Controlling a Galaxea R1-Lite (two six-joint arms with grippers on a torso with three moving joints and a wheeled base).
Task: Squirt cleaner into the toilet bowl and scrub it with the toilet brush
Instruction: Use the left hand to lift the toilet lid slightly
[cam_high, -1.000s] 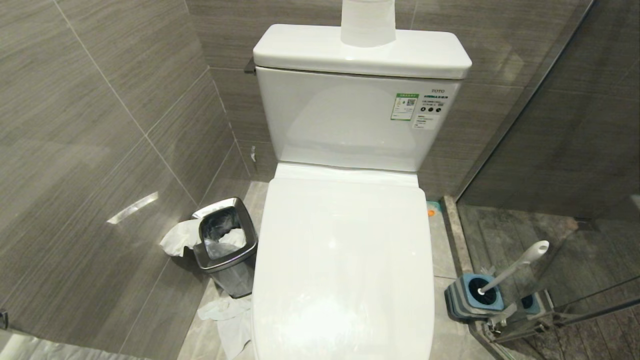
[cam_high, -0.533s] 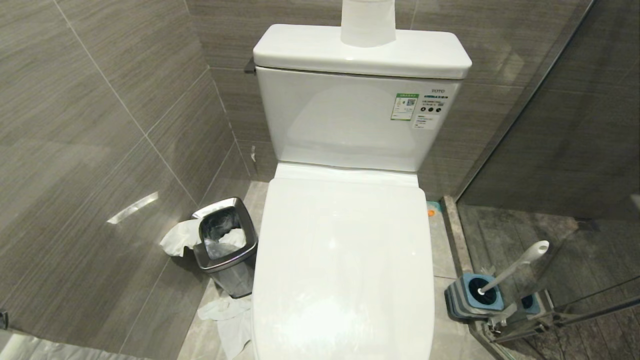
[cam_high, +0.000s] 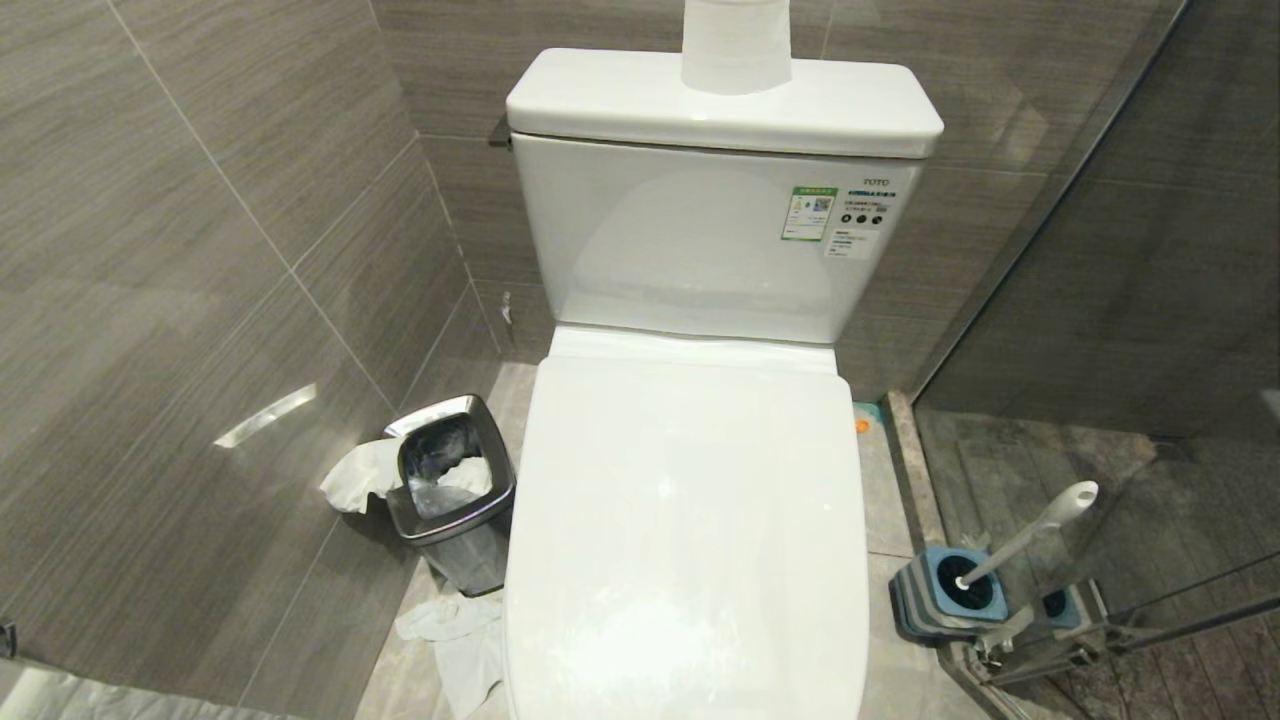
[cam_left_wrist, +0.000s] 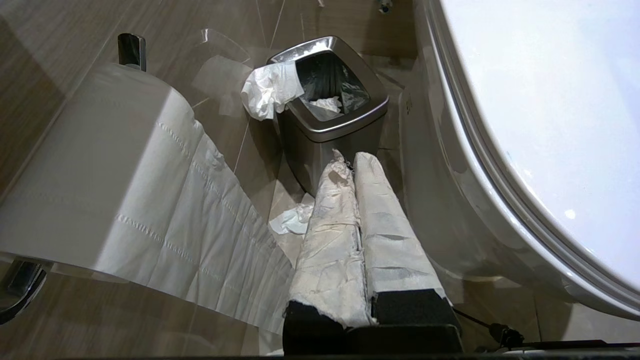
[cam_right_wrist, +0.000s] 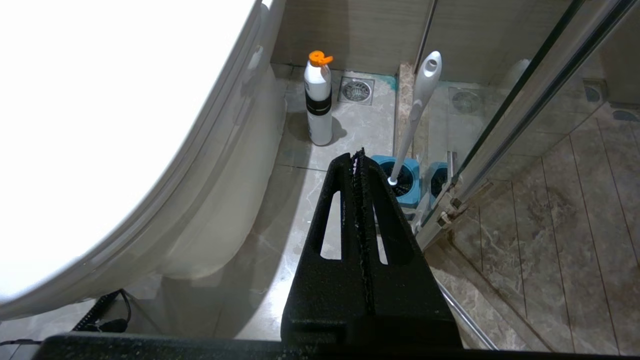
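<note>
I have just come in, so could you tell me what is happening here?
Nothing is being handled yet. The toilet has its lid down. The brush stands in its blue holder on the floor to the toilet's right, near a white bottle with an orange cap. The left gripper is shut and empty near the steel bin; the right gripper, also shut and empty, points toward the brush.

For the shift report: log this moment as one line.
lid: down | toilet brush: in holder | bottle: on floor | left gripper: shut, empty | right gripper: shut, empty
</note>
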